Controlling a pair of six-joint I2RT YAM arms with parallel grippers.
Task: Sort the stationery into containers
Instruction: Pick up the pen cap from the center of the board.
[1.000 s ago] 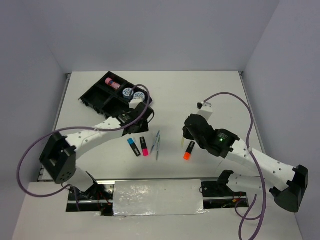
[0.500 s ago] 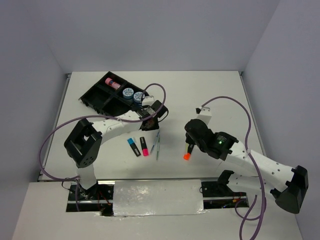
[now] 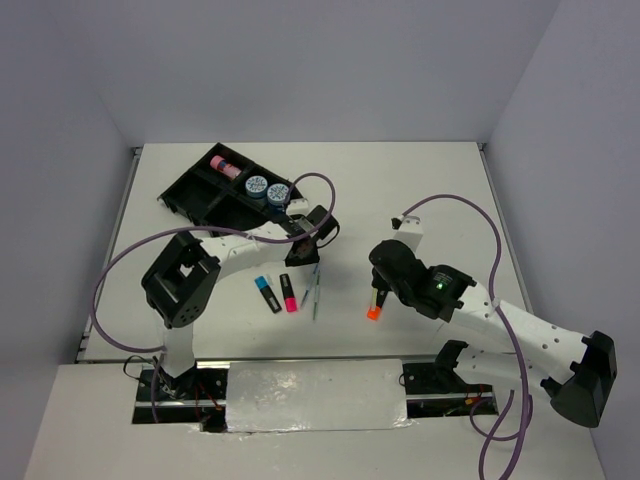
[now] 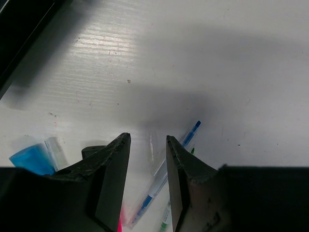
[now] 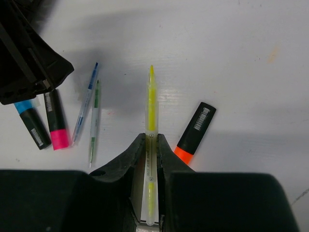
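The black tray (image 3: 200, 195) stands at the table's back left, holding two round blue tubs (image 3: 267, 188) and a pink-capped tube (image 3: 225, 165). My left gripper (image 4: 148, 140) hovers open over a blue pen (image 4: 192, 131) and a green pen (image 4: 164, 224), gripping nothing; from above the left gripper (image 3: 312, 243) is just behind the pens (image 3: 313, 290). My right gripper (image 5: 151, 140) is shut on a thin yellow pen (image 5: 151, 108), held above the table. An orange highlighter (image 5: 195, 130) lies just right of it. A blue highlighter (image 3: 267, 293) and a pink highlighter (image 3: 288, 292) lie left of the pens.
The left arm's purple cable (image 3: 300, 180) loops over the tray's right end. Both arm bases and a foil-covered block (image 3: 315, 395) sit at the near edge. Grey walls enclose the table on three sides.
The left gripper swung right from the tray's near side to above the pens, and its jaws narrowed a little. The right gripper shifted slightly nearer with the yellow pen.
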